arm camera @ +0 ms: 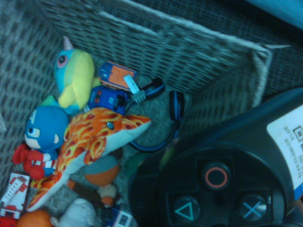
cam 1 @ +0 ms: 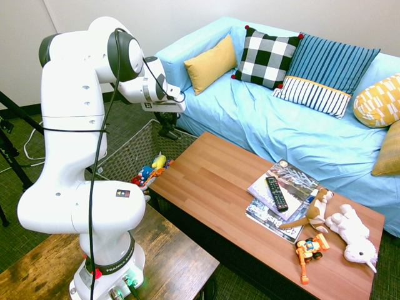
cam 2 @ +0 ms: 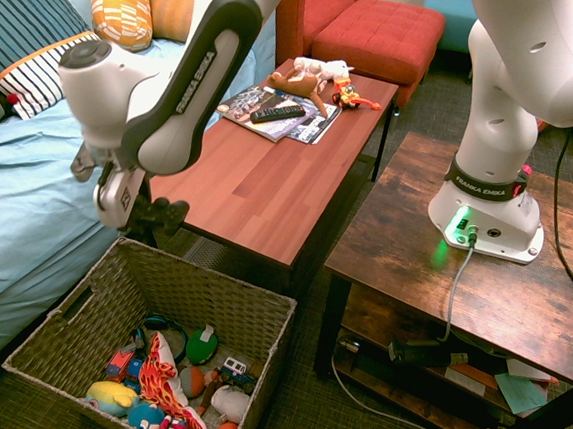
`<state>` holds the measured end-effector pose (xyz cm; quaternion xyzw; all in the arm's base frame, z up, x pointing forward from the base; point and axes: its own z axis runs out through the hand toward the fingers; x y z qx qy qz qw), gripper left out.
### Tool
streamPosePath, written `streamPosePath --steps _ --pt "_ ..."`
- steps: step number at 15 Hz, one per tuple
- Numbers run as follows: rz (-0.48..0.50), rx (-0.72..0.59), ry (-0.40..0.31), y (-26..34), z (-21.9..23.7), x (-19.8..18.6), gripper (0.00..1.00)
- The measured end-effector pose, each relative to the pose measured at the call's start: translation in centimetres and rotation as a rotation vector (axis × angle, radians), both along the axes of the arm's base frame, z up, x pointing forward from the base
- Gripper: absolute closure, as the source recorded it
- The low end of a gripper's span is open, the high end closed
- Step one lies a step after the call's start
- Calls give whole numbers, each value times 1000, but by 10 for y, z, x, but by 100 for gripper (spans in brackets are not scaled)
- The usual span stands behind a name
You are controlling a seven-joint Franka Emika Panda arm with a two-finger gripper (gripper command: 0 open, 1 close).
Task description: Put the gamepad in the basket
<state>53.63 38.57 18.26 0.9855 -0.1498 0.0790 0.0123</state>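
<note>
My gripper (cam 2: 144,213) hangs over the far corner of the grey-brown wicker basket (cam 2: 235,295), shut on the black gamepad (cam 2: 166,217). One curved handle of the gamepad sticks out toward the table. In the first exterior view the gripper (cam 1: 167,129) is above the basket (cam 1: 128,153), between the sofa and the table's end, with the gamepad (cam 1: 169,133) a dark shape under it. The wrist view shows the gamepad (arm camera: 222,182) close up, its circle, triangle and cross buttons facing the camera, over the basket's woven wall (arm camera: 189,61).
Several soft toys (cam 2: 161,381) lie in the basket. The wooden coffee table (cam 2: 254,192) carries magazines (cam 1: 282,194), a black remote control (cam 1: 276,192), plush animals (cam 1: 350,231) and an orange toy (cam 1: 310,249). The blue sofa (cam 1: 281,131) runs behind.
</note>
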Motion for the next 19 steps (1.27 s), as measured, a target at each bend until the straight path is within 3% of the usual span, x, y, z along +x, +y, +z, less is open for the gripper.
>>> streamPosePath --steps 3,8,9,19 --pt "15 -19 50 47 -71 -6 100" --pt "12 -110 151 59 -188 -5 100" --pt "9 -122 172 61 -206 -7 0" --pt "10 -122 207 91 -211 28 0"
